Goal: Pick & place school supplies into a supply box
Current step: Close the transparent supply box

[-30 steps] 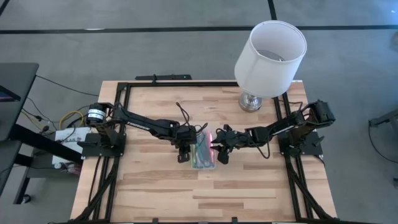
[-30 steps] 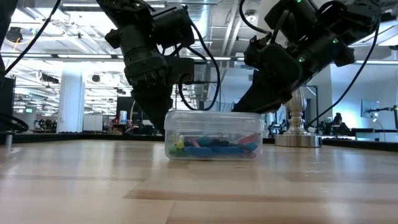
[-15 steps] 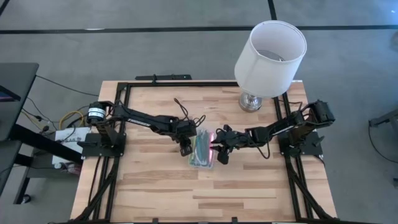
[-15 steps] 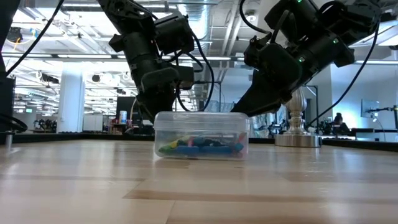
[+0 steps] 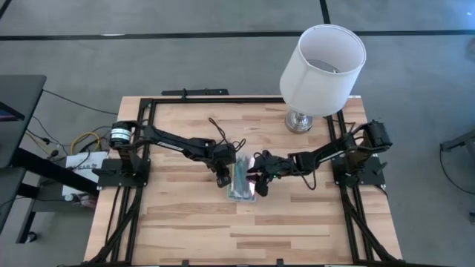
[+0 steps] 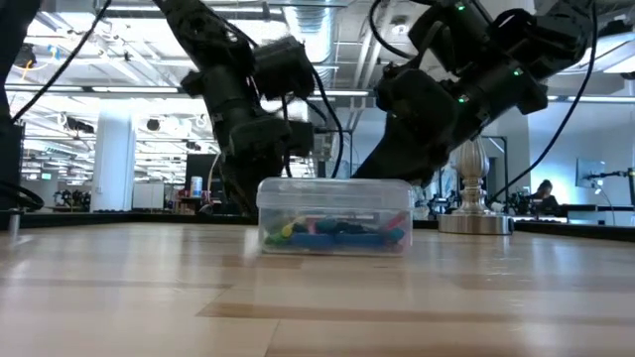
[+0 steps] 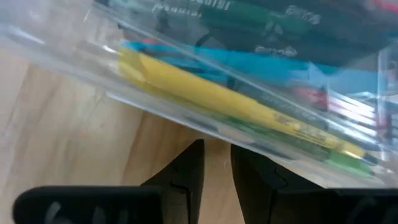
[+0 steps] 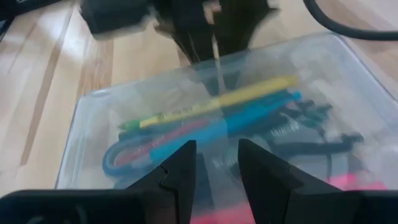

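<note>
The supply box [image 5: 242, 180] is a clear shallow case standing flat on the table's middle, long axis running near to far. Through its walls I see yellow, blue, green, red and black pens [image 8: 211, 121], also in the low view [image 6: 332, 231]. My left gripper [image 5: 225, 176] is part open at the box's left long side. My right gripper [image 5: 259, 180] is open at its right long side, reaching slantwise down over the lid. In the right wrist view the left gripper's fingers [image 8: 193, 31] show beyond the box. My left gripper [image 7: 216, 163] pushes with its part-open fingertips against the box's left long wall [image 7: 205, 127], low down near the table, coming steeply down from the table's left. The box stays flat on the wood. My right gripper [image 8: 217, 165] meets the right edge of the box's lid [image 8: 214, 177] with open fingers, slanting down from the table's right. Its own fingers hide the exact spot of touch.
A lamp with a white shade [image 5: 321, 63] stands on a metal base [image 5: 299, 121] at the table's far right corner, close behind the right arm. Bare wood [image 5: 245, 230] lies on the near side of the box. A black frame [image 5: 152, 104] runs around the table.
The box has turned on the table from a slanted lie to one running straight near to far, sliding slightly left and then back right. My left gripper moved toward the table's right against the box, and my right gripper reached a little farther left.
</note>
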You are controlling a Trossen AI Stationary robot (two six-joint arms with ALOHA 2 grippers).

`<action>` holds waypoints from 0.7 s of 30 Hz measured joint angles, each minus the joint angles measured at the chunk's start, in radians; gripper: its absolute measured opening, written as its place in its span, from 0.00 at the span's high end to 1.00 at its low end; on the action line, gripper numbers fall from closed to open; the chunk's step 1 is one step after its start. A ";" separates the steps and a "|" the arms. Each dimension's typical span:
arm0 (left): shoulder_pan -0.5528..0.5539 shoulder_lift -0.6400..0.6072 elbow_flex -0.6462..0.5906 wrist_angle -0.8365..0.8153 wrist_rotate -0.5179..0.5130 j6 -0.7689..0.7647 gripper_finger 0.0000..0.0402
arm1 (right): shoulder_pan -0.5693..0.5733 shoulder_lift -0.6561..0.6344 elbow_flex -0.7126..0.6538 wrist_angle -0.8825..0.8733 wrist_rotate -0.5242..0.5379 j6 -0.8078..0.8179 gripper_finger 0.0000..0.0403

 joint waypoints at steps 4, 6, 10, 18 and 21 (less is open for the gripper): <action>-0.012 0.041 0.006 0.008 0.028 -0.017 0.81 | -0.002 0.014 0.018 -0.002 -0.006 -0.011 0.71; -0.024 0.042 0.006 0.007 -0.001 -0.017 0.81 | -0.002 0.029 0.019 0.010 -0.002 -0.011 0.71; -0.033 0.027 0.003 0.011 -0.047 -0.012 0.81 | -0.002 0.036 0.020 0.015 -0.014 -0.012 0.71; -0.025 0.020 0.002 0.012 -0.041 -0.010 0.81 | -0.002 0.039 0.021 0.012 -0.018 -0.006 0.71; -0.025 0.021 0.002 0.012 -0.041 -0.010 0.81 | -0.006 0.039 0.023 0.000 -0.025 -0.005 0.72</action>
